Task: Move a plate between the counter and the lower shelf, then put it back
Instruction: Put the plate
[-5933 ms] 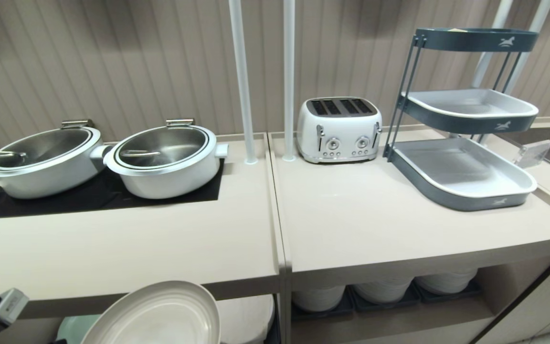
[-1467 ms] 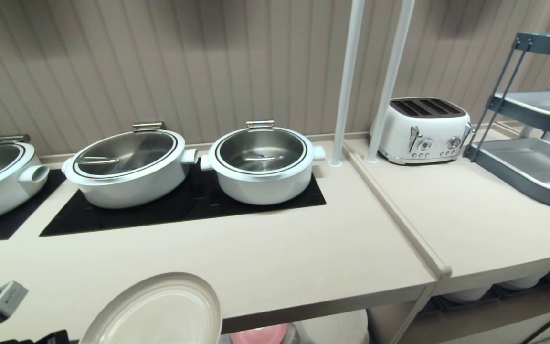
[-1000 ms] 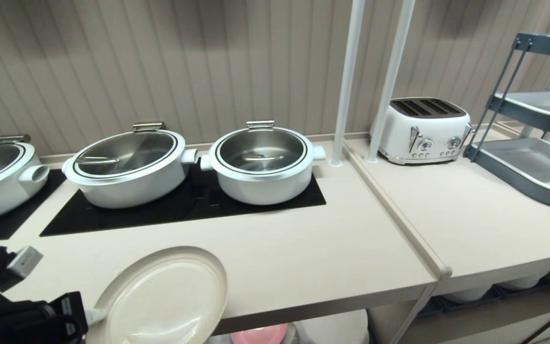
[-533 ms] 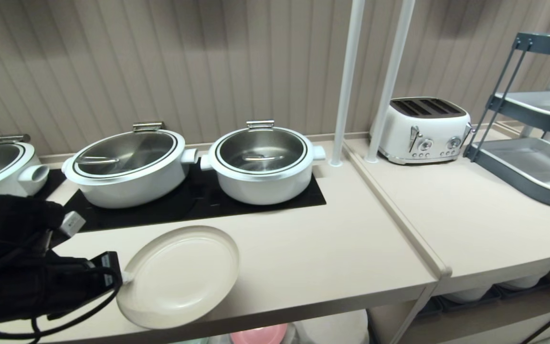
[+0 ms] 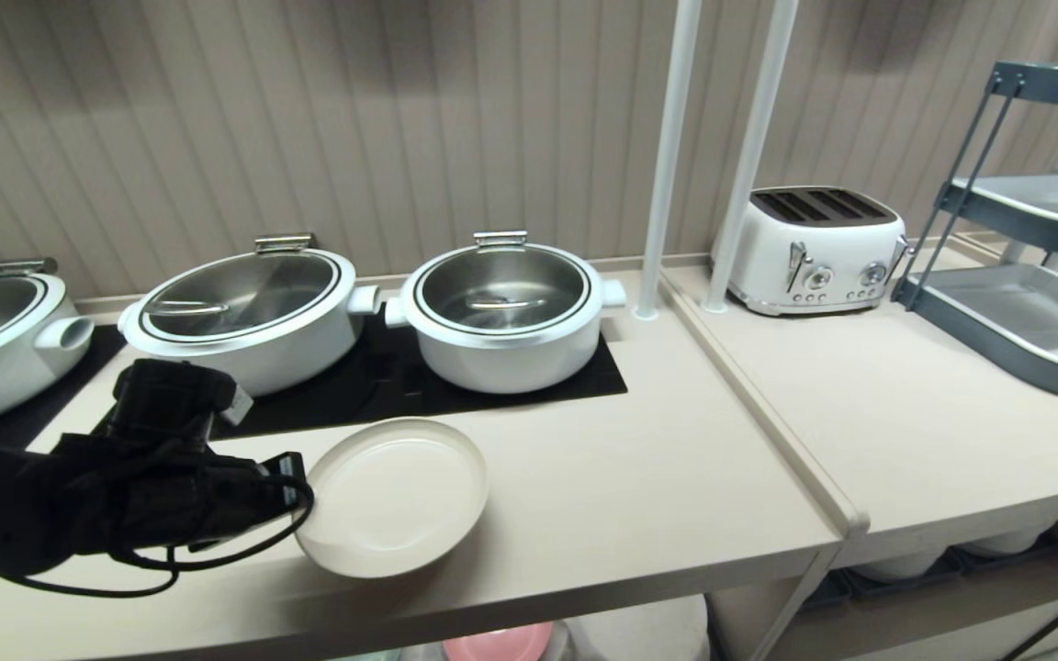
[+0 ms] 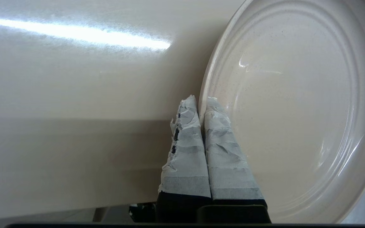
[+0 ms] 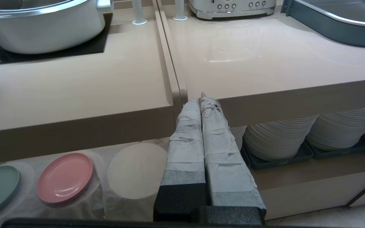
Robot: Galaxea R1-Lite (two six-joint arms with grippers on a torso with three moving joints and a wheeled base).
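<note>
We find the plate [image 5: 391,496] over the counter [image 5: 584,487], near its front edge and just in front of the hob panel [image 5: 382,386], where moments ago it hung past the edge; whether it rests we cannot tell. The left gripper [image 6: 200,104] is clamped on its rim. The right gripper [image 7: 203,104], fingers together and empty, hangs by the lower shelf [image 7: 131,190]. We judge release comes next

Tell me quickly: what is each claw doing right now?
Left claw: shut on the plate rim.
Right claw: shut, empty.
</note>
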